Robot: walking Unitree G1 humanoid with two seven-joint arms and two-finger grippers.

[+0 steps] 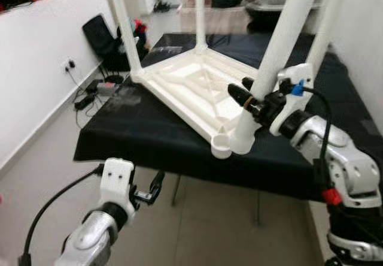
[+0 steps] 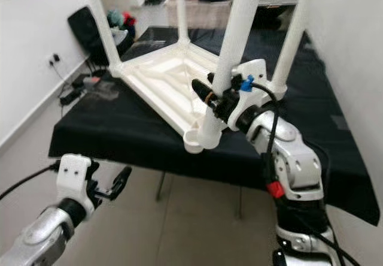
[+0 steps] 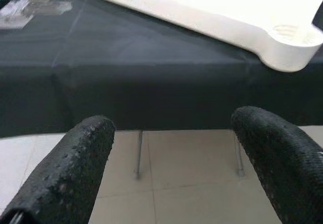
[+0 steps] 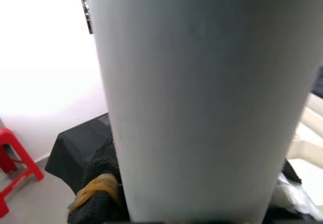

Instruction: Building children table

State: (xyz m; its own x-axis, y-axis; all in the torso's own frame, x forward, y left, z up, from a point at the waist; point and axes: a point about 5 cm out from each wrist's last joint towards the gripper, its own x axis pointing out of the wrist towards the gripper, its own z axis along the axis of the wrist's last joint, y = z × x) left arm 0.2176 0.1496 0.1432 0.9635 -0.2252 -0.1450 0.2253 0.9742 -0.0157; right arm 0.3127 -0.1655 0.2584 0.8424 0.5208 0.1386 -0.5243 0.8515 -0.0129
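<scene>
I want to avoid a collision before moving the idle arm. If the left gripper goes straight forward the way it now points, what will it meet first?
Probably the hanging front of the black tablecloth. The left gripper, open, sits in front of the table edge and aims at that cloth, with the white tabletop's corner above its line. Depth is unclear.

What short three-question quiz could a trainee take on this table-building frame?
1. True or false: the white plastic children's tabletop lies upside down on the black-covered table.
2. Which end effector grips the white cylindrical table leg? A) left B) right
3. Fill in: the left end effector hangs ____ the black table's edge, over the floor.

Key: 1 true. 2 B: the right end effector is closed around the leg, which stands beside the empty near corner socket. 3 in front of; its fingers are open and empty.
</scene>
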